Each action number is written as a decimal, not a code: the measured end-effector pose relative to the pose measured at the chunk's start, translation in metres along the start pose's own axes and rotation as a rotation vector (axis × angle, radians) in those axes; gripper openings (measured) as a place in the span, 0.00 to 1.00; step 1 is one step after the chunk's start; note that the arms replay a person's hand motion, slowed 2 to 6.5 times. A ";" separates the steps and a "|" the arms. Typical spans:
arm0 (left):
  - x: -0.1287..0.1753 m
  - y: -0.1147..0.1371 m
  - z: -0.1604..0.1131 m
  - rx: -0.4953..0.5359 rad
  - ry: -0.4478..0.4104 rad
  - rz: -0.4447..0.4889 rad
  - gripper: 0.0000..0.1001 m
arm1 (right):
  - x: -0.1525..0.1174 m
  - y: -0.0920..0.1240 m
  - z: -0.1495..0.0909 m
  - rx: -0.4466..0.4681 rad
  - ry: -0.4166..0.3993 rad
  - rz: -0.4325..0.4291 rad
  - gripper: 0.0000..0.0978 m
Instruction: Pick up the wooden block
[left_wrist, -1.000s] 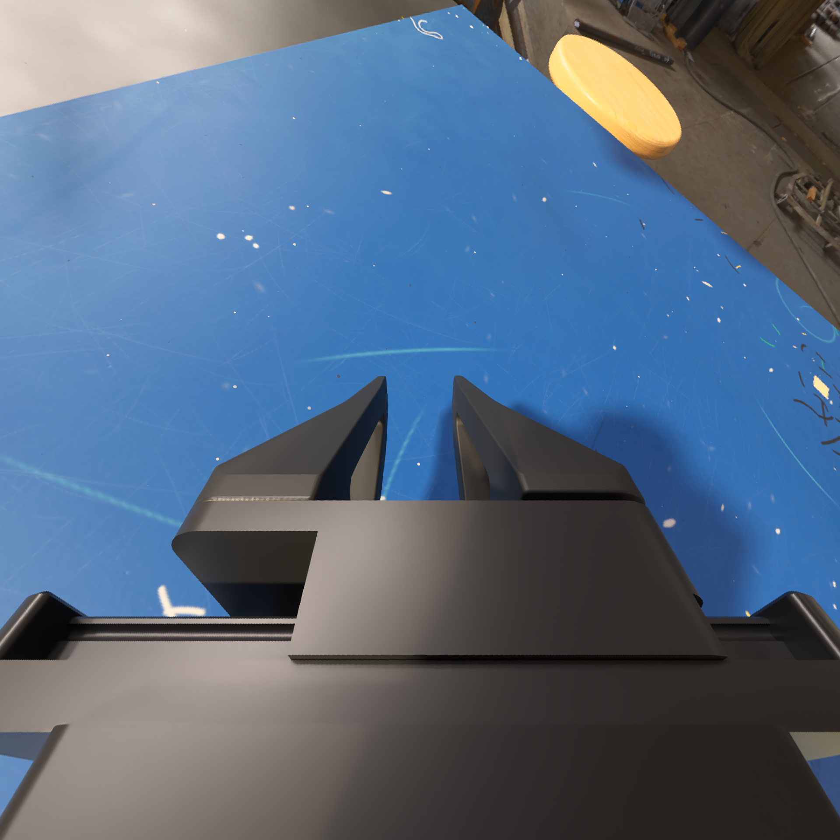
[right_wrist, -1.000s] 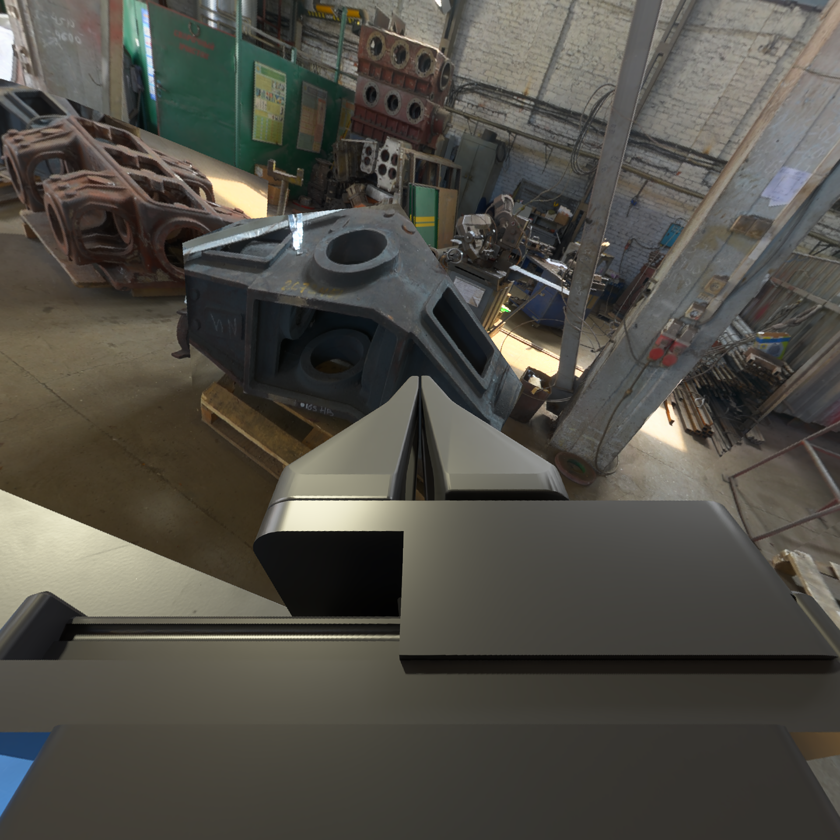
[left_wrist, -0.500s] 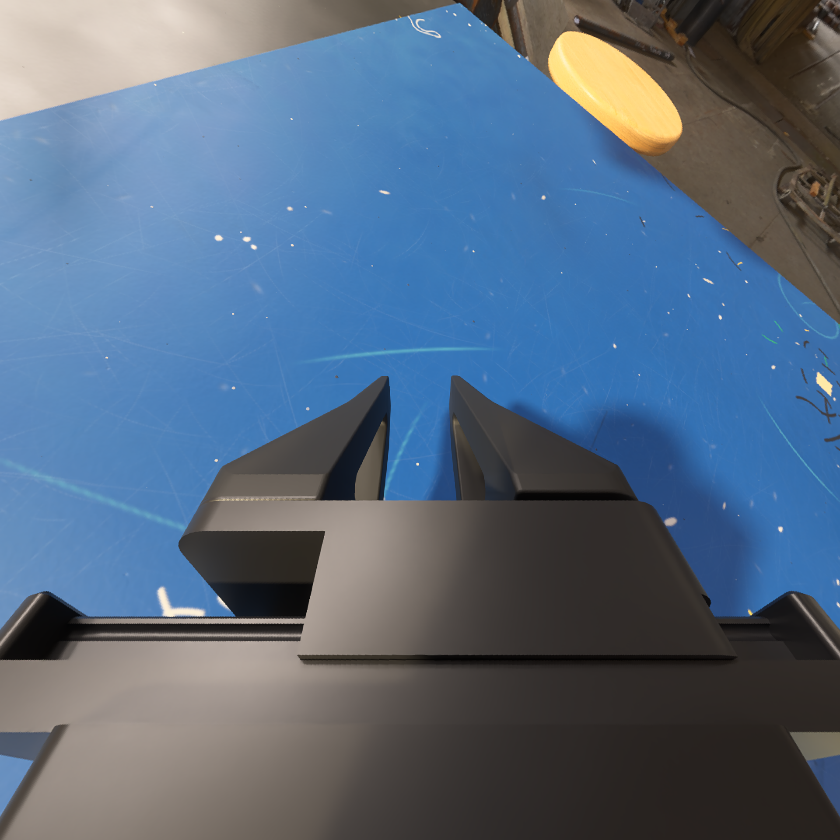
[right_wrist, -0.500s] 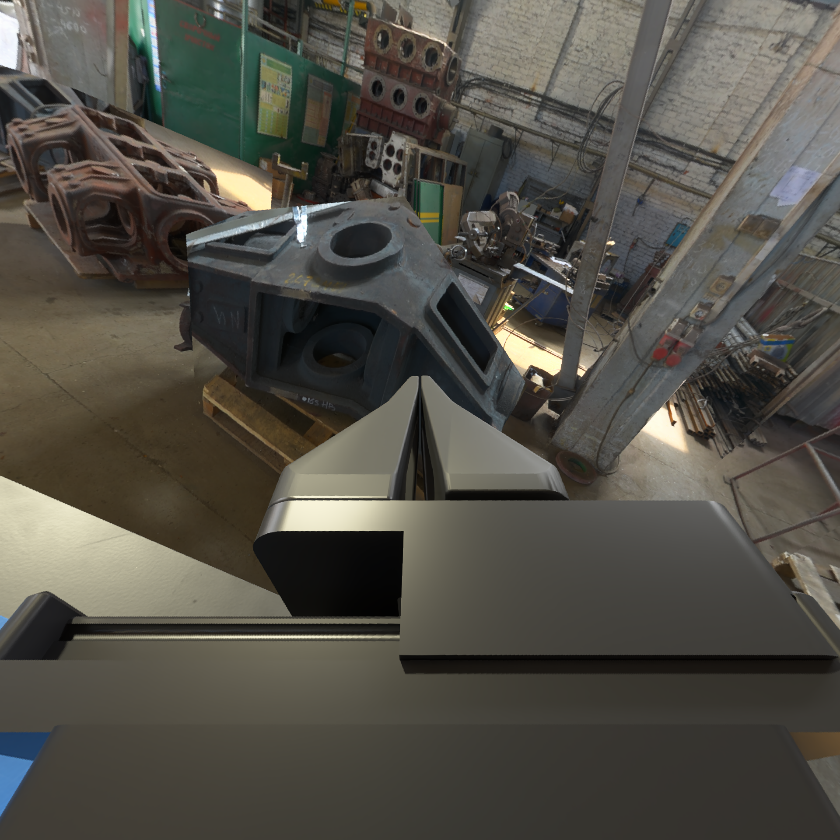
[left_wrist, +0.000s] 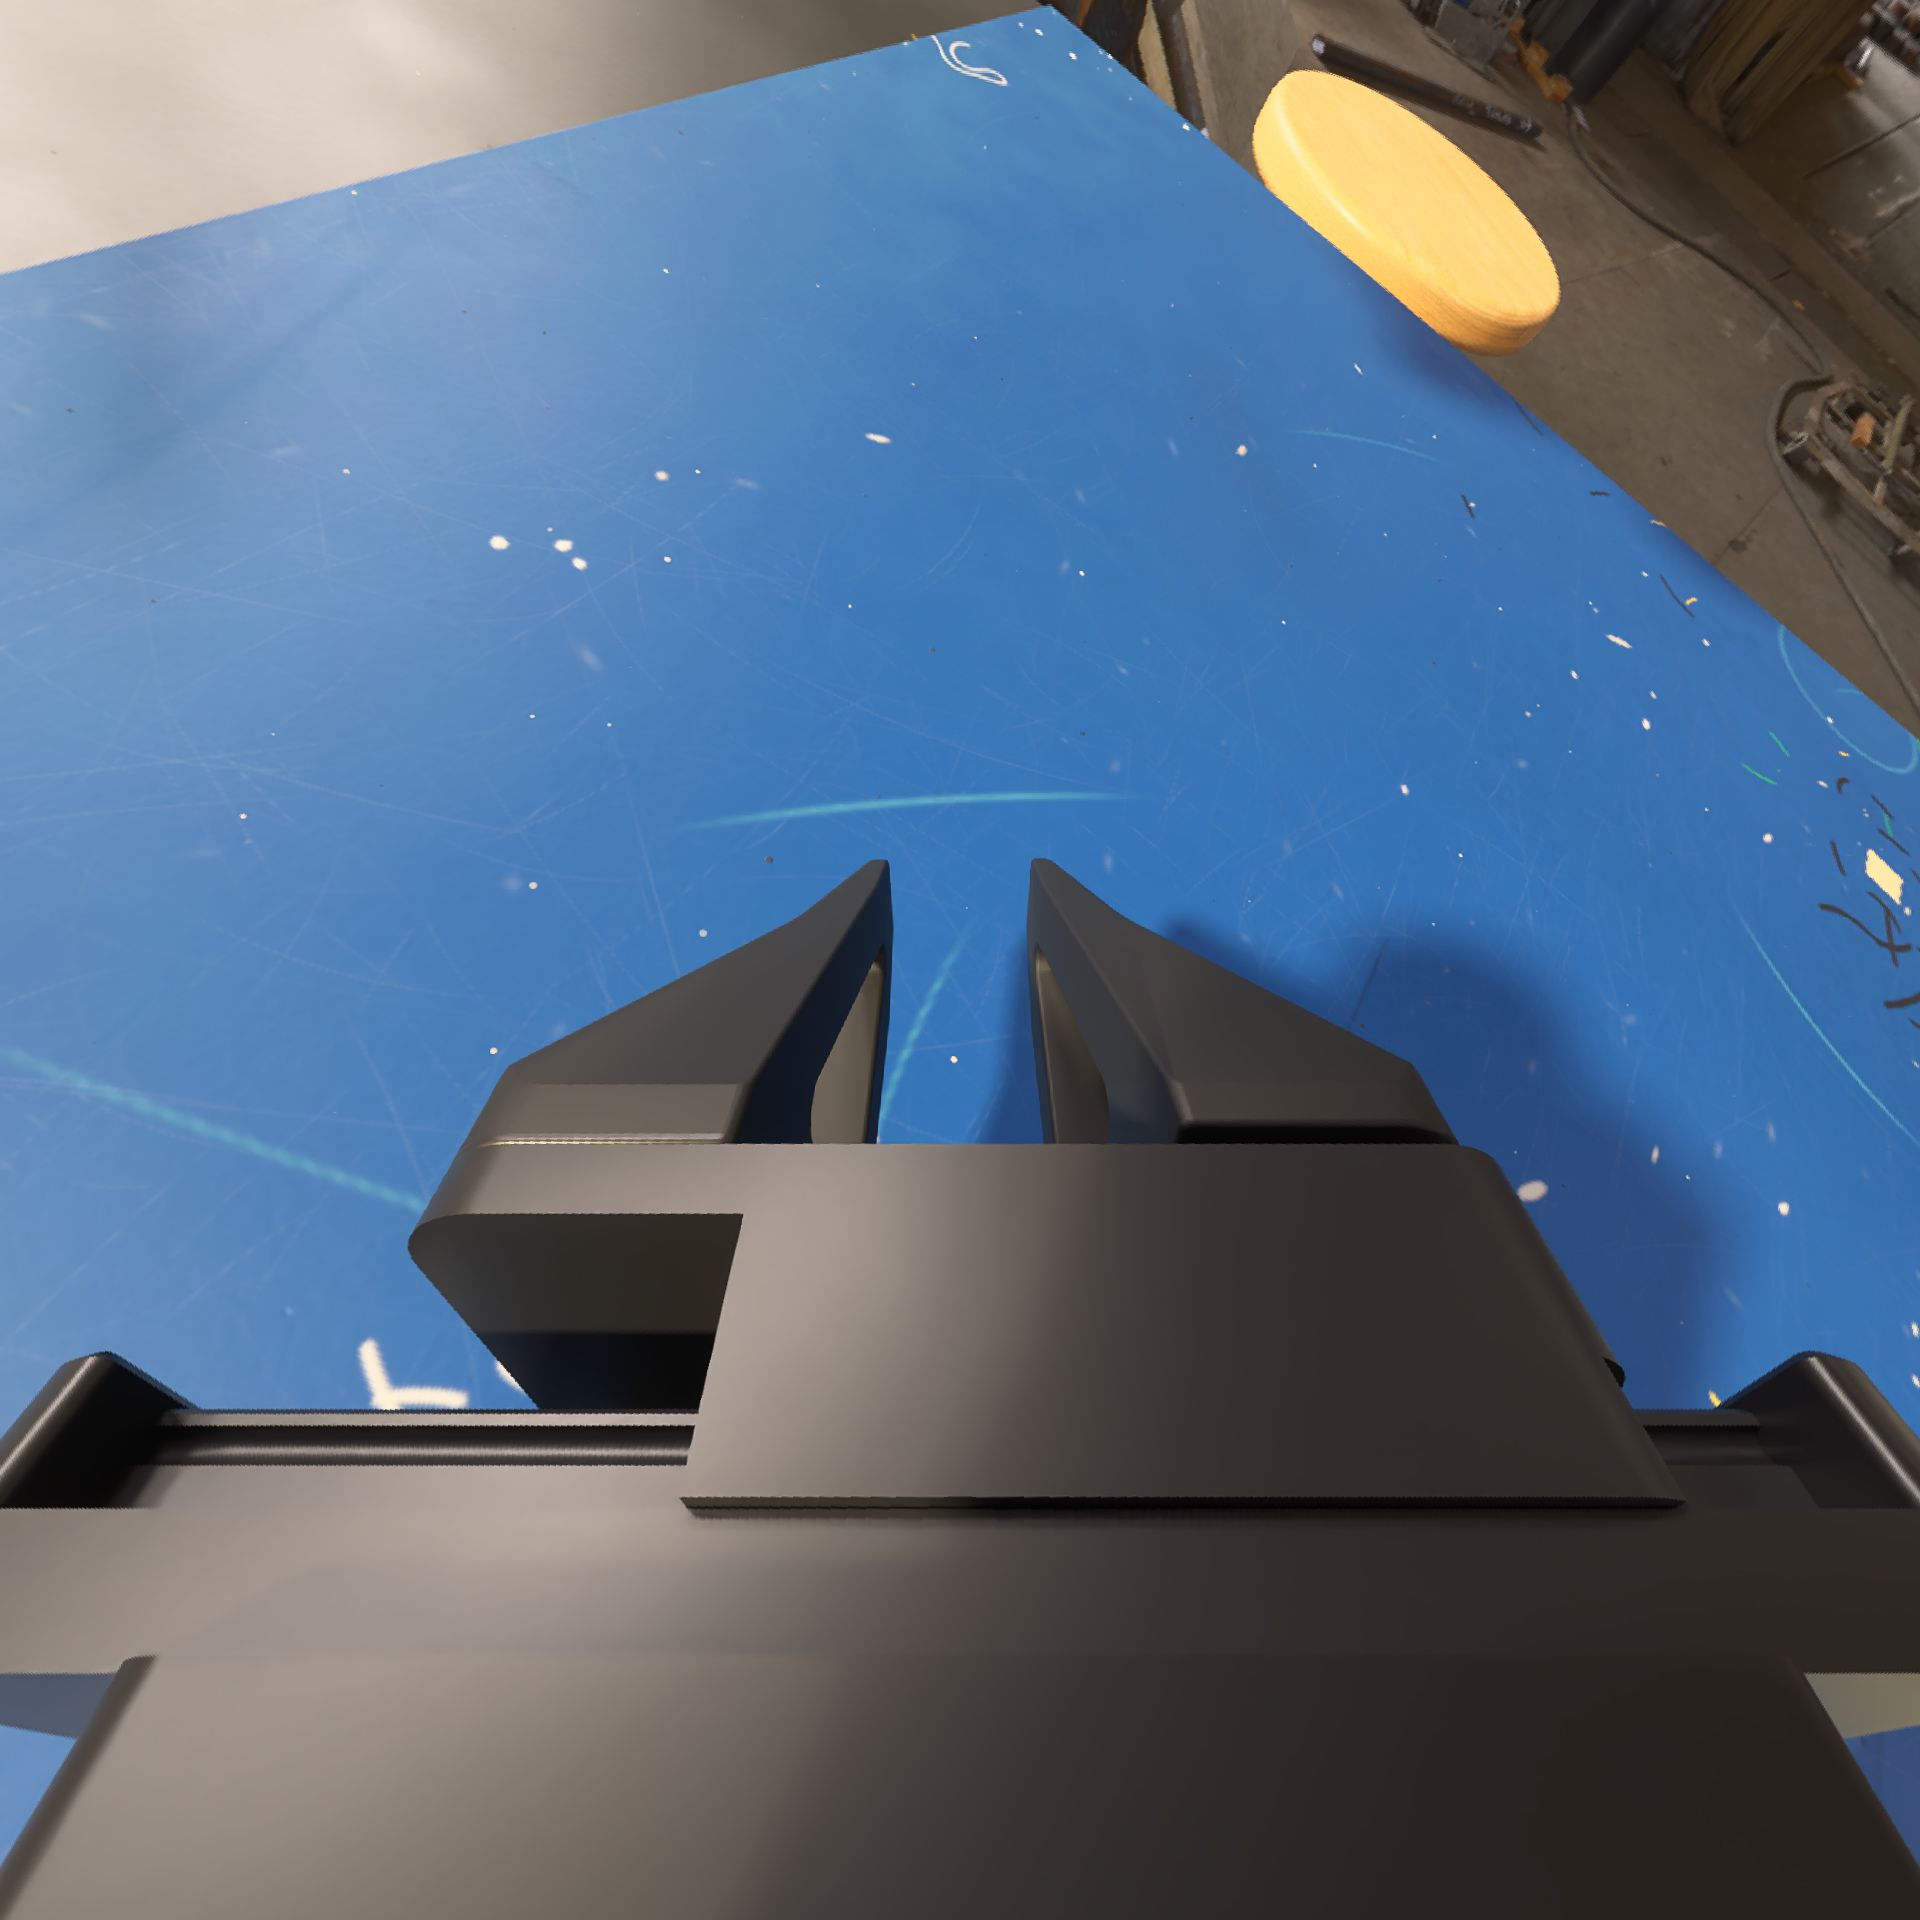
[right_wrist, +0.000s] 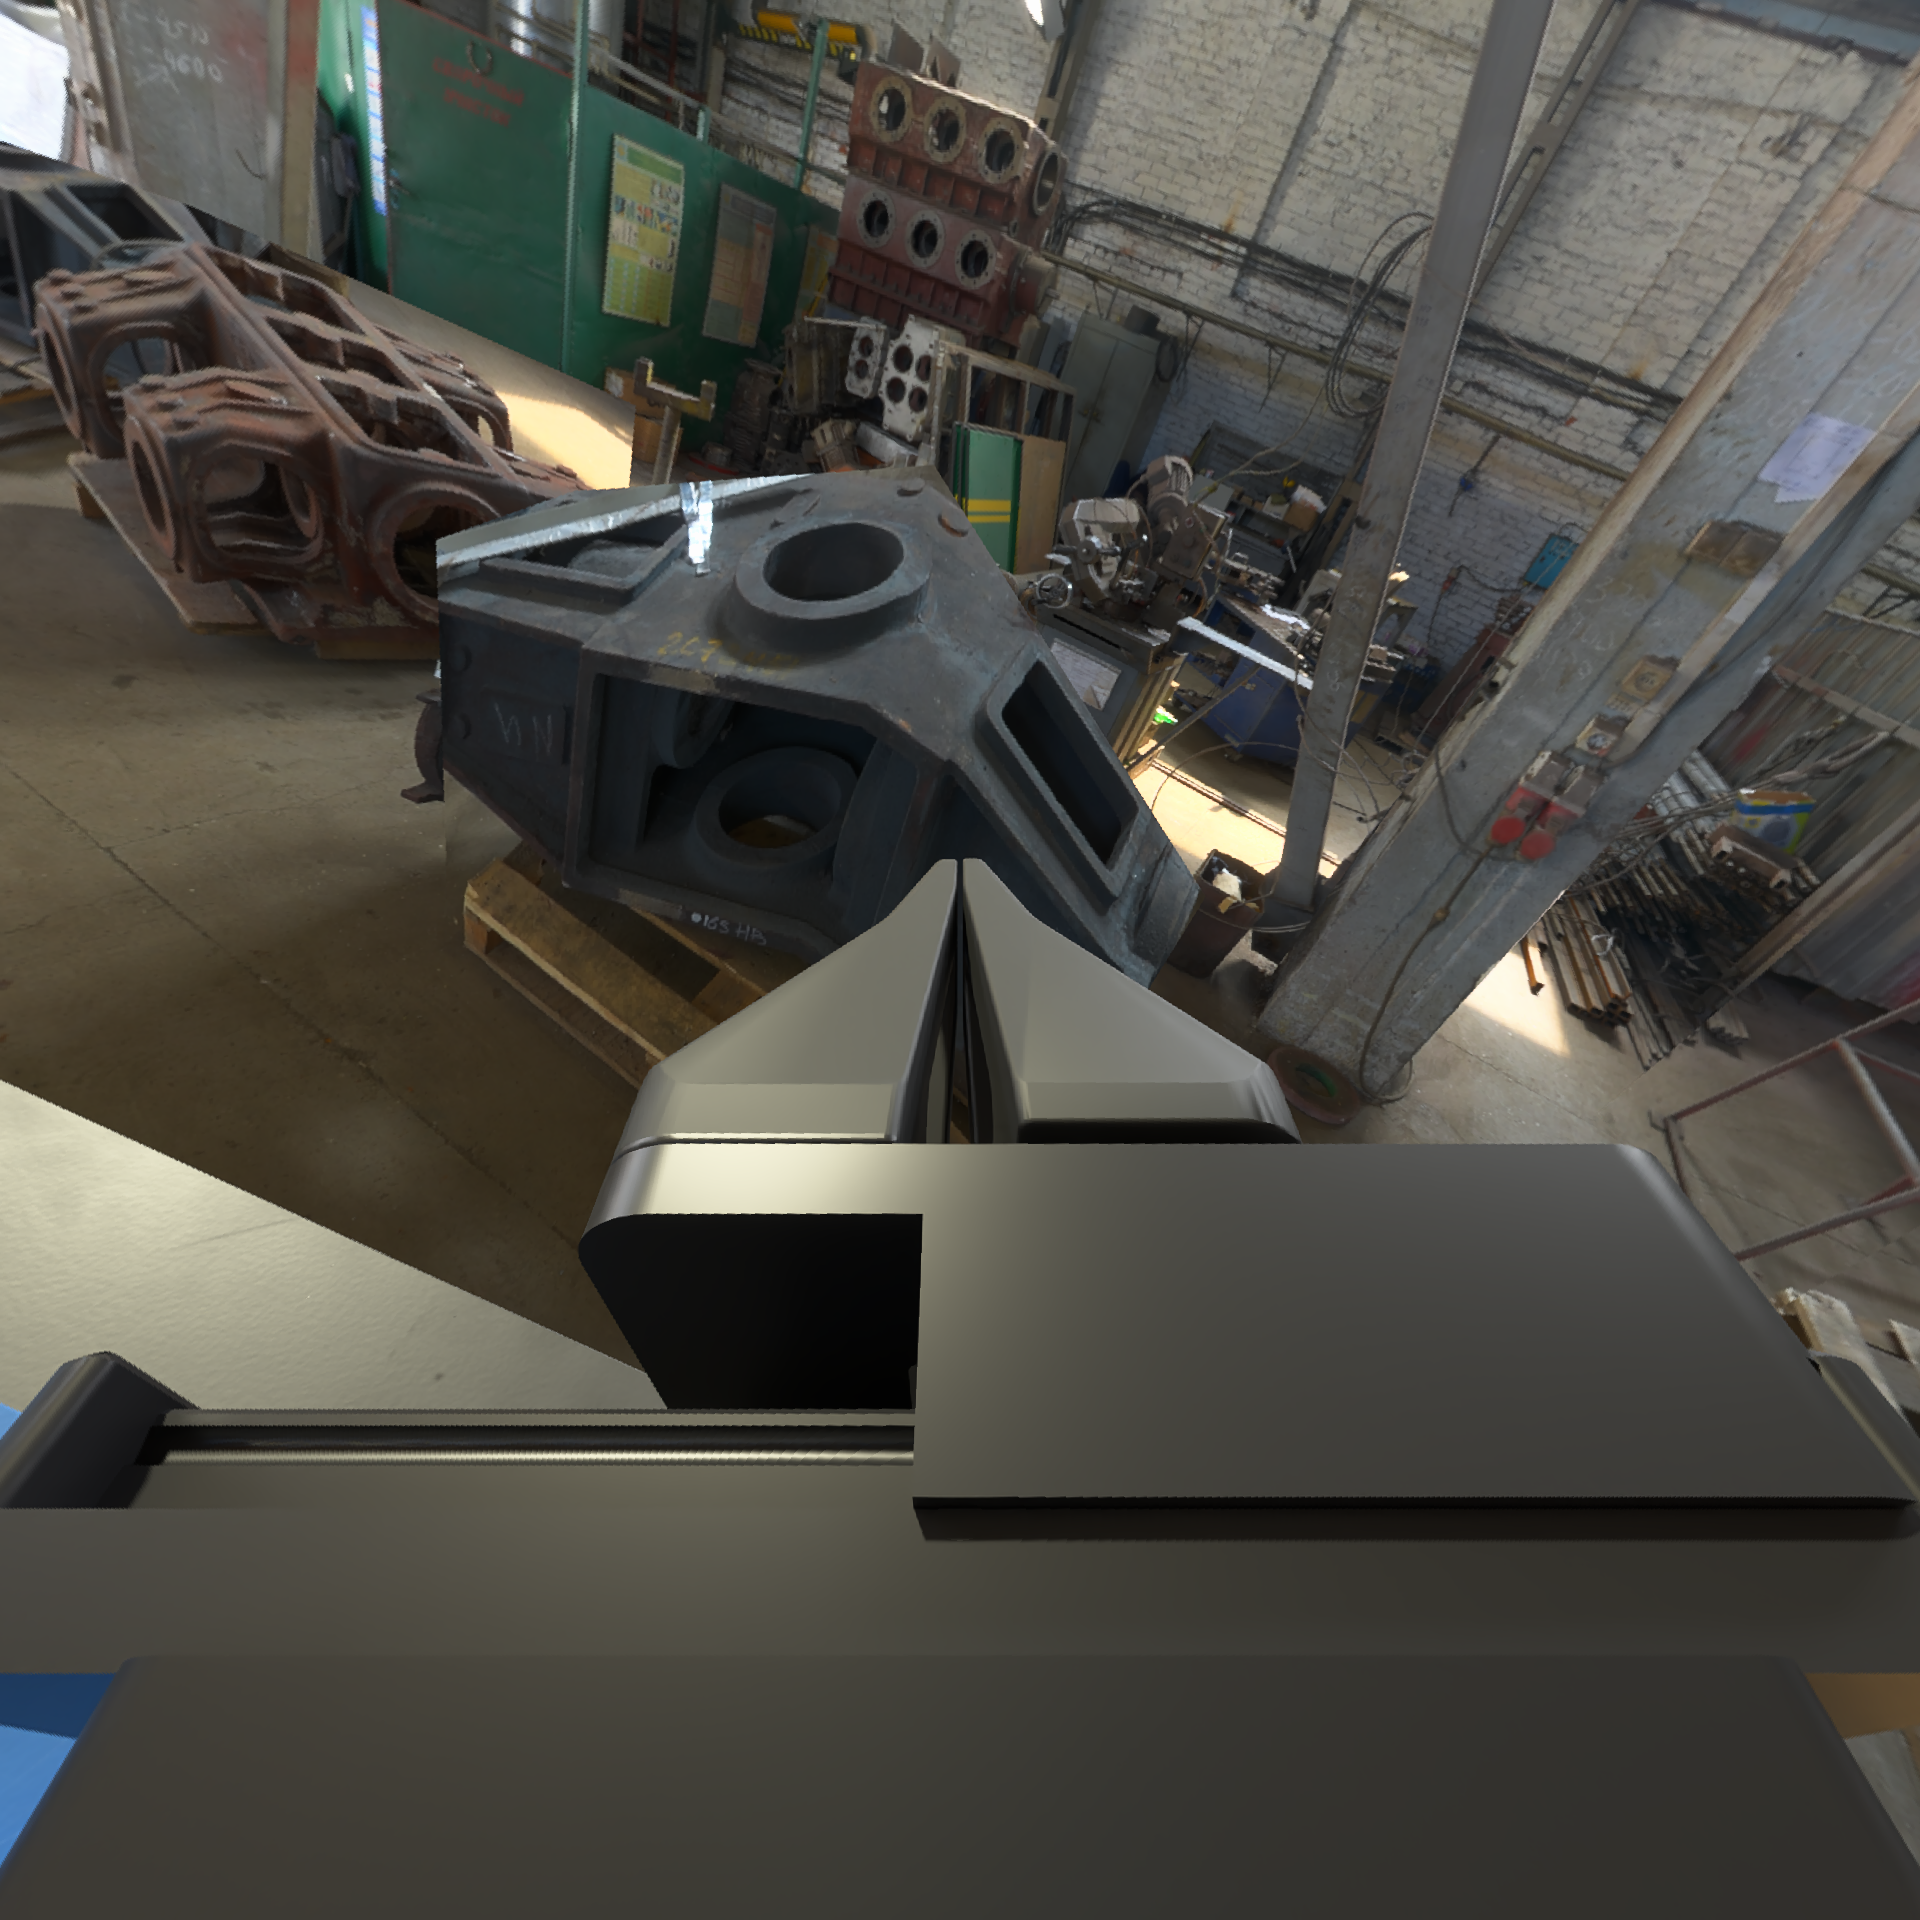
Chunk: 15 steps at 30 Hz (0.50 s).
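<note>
Writing shows only in the right wrist view and is left unquoted: pale chalk marks on the dark grey cast-metal housing (right_wrist: 790, 717), printed posters (right_wrist: 644, 231) on the green metal partition (right_wrist: 499, 239), and faint chalk figures on the grey wall panel (right_wrist: 192, 73).

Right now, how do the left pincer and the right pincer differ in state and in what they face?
The left pincer is open, a gap between its fingers; the right pincer is shut, fingers pressed together.
The left pincer looks down on the blue table, with the wooden block far ahead at the table's edge; the right pincer points out at the workshop, away from the block.
Both are dark and hold nothing.
</note>
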<state>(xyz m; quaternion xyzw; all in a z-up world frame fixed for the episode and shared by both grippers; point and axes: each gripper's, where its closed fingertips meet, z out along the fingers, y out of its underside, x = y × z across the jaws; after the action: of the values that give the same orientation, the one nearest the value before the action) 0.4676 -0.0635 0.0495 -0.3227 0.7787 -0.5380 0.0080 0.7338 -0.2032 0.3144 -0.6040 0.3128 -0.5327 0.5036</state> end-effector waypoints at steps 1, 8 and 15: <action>0.000 0.000 0.000 0.000 0.000 0.000 0.22 | 0.000 0.000 0.000 0.001 -0.001 -0.002 0.01; 0.000 0.000 0.000 0.001 0.000 0.001 0.22 | -0.001 0.000 0.000 0.002 -0.005 -0.008 0.01; 0.000 0.000 0.000 0.001 0.000 0.001 0.22 | 0.000 0.002 -0.001 -0.004 -0.009 -0.007 0.01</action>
<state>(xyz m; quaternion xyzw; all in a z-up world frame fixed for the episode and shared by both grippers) 0.4675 -0.0635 0.0495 -0.3223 0.7784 -0.5386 0.0084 0.7334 -0.2040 0.3124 -0.6087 0.3095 -0.5309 0.5019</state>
